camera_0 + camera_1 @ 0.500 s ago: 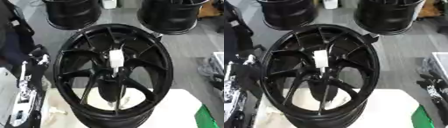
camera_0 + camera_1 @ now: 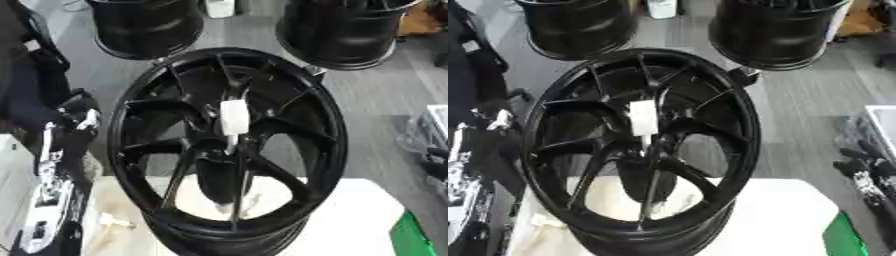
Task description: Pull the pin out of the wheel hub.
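Note:
A black spoked wheel hub (image 2: 140, 150) lies flat on the white table (image 2: 359, 220), face up. A white block-headed pin (image 2: 234, 117) sticks out of its centre, and no hand touches it. My left hand (image 2: 77, 114) hangs to the left of the wheel, apart from it, fingers relaxed and pointing forward, holding nothing. My right hand (image 2: 859, 167) shows at the right edge, well away from the wheel, dark fingers spread and empty.
Two more black rims (image 2: 144, 25) (image 2: 346, 30) stand on the grey floor behind. A green object (image 2: 411, 237) lies at the table's right front corner. A small white piece (image 2: 109, 220) rests on the table left of the wheel's base.

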### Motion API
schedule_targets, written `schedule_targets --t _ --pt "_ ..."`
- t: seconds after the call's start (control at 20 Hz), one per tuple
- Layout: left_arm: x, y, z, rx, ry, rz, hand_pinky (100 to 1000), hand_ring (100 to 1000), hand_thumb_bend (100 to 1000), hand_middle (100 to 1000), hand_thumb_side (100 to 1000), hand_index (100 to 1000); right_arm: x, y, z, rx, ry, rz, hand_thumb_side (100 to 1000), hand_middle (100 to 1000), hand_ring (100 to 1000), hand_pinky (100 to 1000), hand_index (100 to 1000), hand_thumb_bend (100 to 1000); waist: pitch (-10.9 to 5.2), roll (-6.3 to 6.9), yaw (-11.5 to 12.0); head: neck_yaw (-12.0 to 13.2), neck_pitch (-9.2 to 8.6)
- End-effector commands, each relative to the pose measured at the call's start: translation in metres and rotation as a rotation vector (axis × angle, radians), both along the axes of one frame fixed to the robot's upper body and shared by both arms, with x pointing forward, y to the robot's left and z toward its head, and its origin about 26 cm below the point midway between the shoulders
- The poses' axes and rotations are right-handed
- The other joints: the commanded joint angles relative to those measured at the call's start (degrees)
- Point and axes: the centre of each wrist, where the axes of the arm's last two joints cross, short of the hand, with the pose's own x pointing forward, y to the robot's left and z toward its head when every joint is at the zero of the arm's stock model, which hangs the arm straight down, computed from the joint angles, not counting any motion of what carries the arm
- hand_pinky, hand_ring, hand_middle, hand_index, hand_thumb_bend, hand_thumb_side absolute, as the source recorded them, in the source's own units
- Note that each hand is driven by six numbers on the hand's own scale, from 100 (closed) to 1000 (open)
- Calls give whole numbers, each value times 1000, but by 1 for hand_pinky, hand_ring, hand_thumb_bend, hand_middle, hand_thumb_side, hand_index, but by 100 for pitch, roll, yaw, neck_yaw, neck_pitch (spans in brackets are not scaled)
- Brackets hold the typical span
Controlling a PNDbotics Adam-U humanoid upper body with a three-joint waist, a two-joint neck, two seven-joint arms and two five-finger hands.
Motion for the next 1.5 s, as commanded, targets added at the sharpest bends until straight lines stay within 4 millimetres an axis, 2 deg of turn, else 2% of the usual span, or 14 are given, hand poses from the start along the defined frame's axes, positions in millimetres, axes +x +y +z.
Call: schedule_targets --t 0.05,0.15,0.3,0.4,0.5,0.6,0.8,1.0,1.2,1.4,1.5 --pt "-1 4 5 31 -9 -3 717 607 222 581 100 633 12 -8 37 -113 -106 46 567 846 795 878 991 100 -148 -31 29 8 43" --pt "-2 5 3 39 2 -7 716 607 221 581 100 634 20 -7 67 -197 -203 95 451 844 797 869 980 100 -216 -79 73 -75 80" --pt "-4 6 -1 57 25 -18 715 606 224 582 100 634 26 8 112 -350 -355 211 354 850 802 854 971 100 -298 -158 160 -234 129" --pt "-5 5 -3 66 38 -30 714 606 226 582 100 634 26 22 141 -467 -461 301 357 857 807 850 973 100 -338 -198 234 -352 141" --pt "-4 4 -4 74 44 -45 713 606 229 582 100 634 24 36 166 -579 -556 393 415 873 823 853 984 100 -358 -213 312 -454 144" --pt "-4 2 -4 80 46 -60 712 606 229 582 100 635 26 46 181 -666 -607 485 474 888 833 858 995 100 -360 -217 377 -552 144" --pt "-2 -1 -3 85 45 -85 711 606 235 582 100 635 40 53 195 -809 -619 633 612 934 874 876 1000 100 -329 -217 493 -717 140" --pt "-1 -3 -3 83 43 -96 709 606 237 582 100 634 56 78 196 -915 -644 762 618 949 891 882 1000 100 -303 -206 518 -809 99" --pt "-1 -2 -3 77 43 -81 708 605 240 581 100 635 75 126 185 -982 -628 892 585 951 895 884 1000 100 -283 -176 419 -802 56" --pt "-1 -2 -4 67 42 -71 707 605 241 581 100 635 87 183 177 -1081 -582 1016 625 968 910 890 1000 100 -240 -121 307 -758 24" --pt "-1 -1 -3 66 38 -64 707 605 242 581 100 635 92 208 180 -1121 -572 1059 661 974 913 892 1000 100 -206 -97 257 -732 -4"
